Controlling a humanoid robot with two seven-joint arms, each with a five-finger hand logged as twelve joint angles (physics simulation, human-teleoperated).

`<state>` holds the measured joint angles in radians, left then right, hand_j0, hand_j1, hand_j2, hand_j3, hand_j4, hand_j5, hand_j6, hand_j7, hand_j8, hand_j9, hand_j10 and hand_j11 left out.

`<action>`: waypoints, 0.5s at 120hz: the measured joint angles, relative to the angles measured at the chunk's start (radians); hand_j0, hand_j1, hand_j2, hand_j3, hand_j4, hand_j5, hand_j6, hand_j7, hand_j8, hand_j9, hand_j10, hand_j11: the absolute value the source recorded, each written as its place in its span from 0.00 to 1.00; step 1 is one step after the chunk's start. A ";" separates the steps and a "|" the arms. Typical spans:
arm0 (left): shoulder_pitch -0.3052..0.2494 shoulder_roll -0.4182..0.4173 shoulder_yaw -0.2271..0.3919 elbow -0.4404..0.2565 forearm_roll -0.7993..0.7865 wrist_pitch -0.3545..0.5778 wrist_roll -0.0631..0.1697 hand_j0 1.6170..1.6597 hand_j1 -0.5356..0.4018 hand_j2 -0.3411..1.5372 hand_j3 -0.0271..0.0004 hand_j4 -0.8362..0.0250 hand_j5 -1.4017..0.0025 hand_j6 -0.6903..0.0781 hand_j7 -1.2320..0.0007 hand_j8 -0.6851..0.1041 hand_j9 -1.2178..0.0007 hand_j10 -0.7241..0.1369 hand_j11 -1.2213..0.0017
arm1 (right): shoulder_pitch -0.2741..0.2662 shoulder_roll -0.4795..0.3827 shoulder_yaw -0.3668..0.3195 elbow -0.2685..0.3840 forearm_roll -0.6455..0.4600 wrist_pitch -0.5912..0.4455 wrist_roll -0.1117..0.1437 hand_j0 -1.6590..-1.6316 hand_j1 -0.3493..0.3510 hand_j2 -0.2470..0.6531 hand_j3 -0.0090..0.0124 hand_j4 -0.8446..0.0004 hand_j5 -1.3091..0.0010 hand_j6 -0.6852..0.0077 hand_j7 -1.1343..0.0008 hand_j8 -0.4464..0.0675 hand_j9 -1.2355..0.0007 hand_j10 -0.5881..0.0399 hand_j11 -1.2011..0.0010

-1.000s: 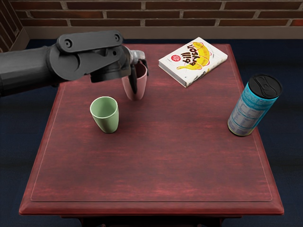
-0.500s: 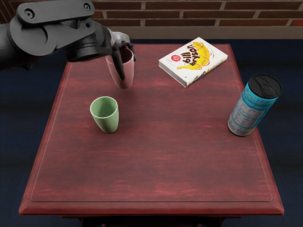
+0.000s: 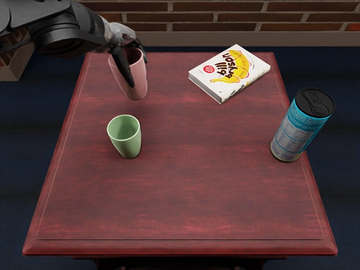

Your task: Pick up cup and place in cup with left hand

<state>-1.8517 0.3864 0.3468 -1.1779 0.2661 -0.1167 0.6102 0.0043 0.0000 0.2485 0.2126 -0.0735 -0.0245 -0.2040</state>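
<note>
Left robot hand (image 3: 116, 40) grips pink cup (image 3: 139, 77) near worktop's (image 3: 197, 194) far-left corner; level, center over green cup (image 3: 128, 147), lower gently.

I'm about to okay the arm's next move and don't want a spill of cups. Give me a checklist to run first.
1. Left hand has its fingers on the pink cup: ok.
2. Green cup standing with its mouth up: ok.
3. Green cup's visible inside free of anything in the way: ok.
4. Pink cup lined up over the green cup: not ok, it is farther back on the picture's far side.
5. Pink cup level enough to go in: cannot tell from this single slanted view.
6. Book and blue can away from the likely path: ok, both are to the right.
</note>
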 joint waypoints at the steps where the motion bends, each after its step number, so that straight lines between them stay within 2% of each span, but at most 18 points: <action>1: -0.001 0.001 0.001 -0.002 -0.002 0.000 0.000 0.76 0.35 0.22 0.99 0.67 0.25 0.76 0.27 0.76 0.32 0.60 0.32 | 0.000 0.000 0.000 0.000 0.000 0.000 0.000 0.04 0.05 0.27 0.42 0.96 0.97 0.94 0.96 0.81 0.97 0.89 0.97; 27: -0.023 0.032 0.037 -0.049 -0.055 -0.003 0.000 0.74 0.34 0.22 0.99 0.71 0.22 0.80 0.25 0.78 0.30 0.62 0.31 | 0.000 0.000 0.000 0.001 0.000 0.000 0.000 0.04 0.05 0.27 0.42 0.96 0.97 0.94 0.96 0.81 0.97 0.89 0.97; 42: -0.036 0.093 0.051 -0.092 -0.076 -0.003 0.000 0.75 0.34 0.21 0.99 0.72 0.21 0.81 0.24 0.79 0.30 0.63 0.31 | 0.000 0.000 0.000 0.003 0.000 0.000 0.000 0.04 0.05 0.27 0.42 0.96 0.97 0.94 0.96 0.81 0.97 0.89 0.97; 52: -0.051 0.118 0.059 -0.128 -0.095 0.002 0.001 0.74 0.35 0.21 0.99 0.71 0.19 0.81 0.24 0.78 0.30 0.62 0.31 | 0.002 0.000 0.000 0.003 0.000 0.000 0.000 0.04 0.05 0.27 0.42 0.96 0.97 0.94 0.96 0.81 0.97 0.89 0.97; 60: -0.055 0.130 0.068 -0.149 -0.107 0.008 0.001 0.73 0.36 0.21 0.99 0.66 0.21 0.80 0.23 0.77 0.30 0.61 0.30 | 0.003 0.000 0.000 0.003 0.000 0.000 0.000 0.04 0.05 0.27 0.42 0.96 0.97 0.94 0.96 0.81 0.97 0.89 0.97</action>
<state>-1.9067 0.5161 0.4150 -1.3267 0.1595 -0.1083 0.6110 0.0069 0.0000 0.2485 0.2160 -0.0734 -0.0245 -0.2040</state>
